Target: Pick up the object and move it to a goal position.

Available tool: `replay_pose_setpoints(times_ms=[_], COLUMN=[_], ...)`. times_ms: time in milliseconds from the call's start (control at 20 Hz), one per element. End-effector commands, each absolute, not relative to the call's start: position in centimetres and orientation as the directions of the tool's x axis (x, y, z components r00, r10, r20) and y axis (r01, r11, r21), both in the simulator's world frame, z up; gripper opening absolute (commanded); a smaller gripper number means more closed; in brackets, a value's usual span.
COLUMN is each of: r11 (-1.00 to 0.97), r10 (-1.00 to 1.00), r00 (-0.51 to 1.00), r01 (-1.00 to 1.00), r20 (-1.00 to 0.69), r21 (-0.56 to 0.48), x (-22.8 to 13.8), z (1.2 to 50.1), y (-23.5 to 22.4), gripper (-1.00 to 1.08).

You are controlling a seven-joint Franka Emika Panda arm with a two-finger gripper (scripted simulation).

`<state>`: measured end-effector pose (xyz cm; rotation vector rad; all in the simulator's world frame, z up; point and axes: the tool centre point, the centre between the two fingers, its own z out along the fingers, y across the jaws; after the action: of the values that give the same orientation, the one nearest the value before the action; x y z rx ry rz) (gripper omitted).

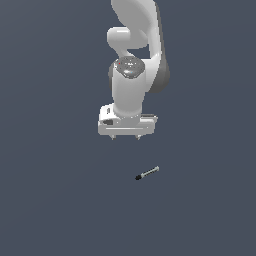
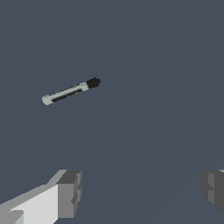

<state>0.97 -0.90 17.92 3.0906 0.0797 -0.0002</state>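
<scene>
The white robot gripper [image 1: 126,137] hangs wide open, holding nothing, well apart from the tiny light-grey rod with a black tip [image 1: 147,173]; no writing visible.

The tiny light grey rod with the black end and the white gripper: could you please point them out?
Light grey rod [image 1: 148,173], exterior view, mid-shaft.
Rod's black end [image 2: 93,82], wrist view, tip.
White gripper [image 1: 125,137], exterior view, between its fingertips.

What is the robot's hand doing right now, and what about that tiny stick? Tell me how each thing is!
end effector: open, fingers spread wide, holding nothing, apart from the rod.
rod: lying flat on the dark surface, not gripped, black end toward the exterior view's left, grey shaft toward its right.
</scene>
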Motion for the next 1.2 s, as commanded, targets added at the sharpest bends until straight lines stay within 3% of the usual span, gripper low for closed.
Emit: replay_pose_setpoints(times_ms=[0, 550, 1150], r11=[-0.997, -0.998, -0.957], r10=[0.05, -0.035, -0.287], r00=[0.999, 0.999, 0.958], r01=[0.05, -0.035, -0.287], r20=[-0.001, 0.002, 0.007], r21=[0.05, 0.044, 0.027], x=[1.0, 1.8, 4.0], z=[18.0, 17.2, 15.0], y=[-1.0, -0.4, 1.4], gripper=[1.0, 1.0, 1.0])
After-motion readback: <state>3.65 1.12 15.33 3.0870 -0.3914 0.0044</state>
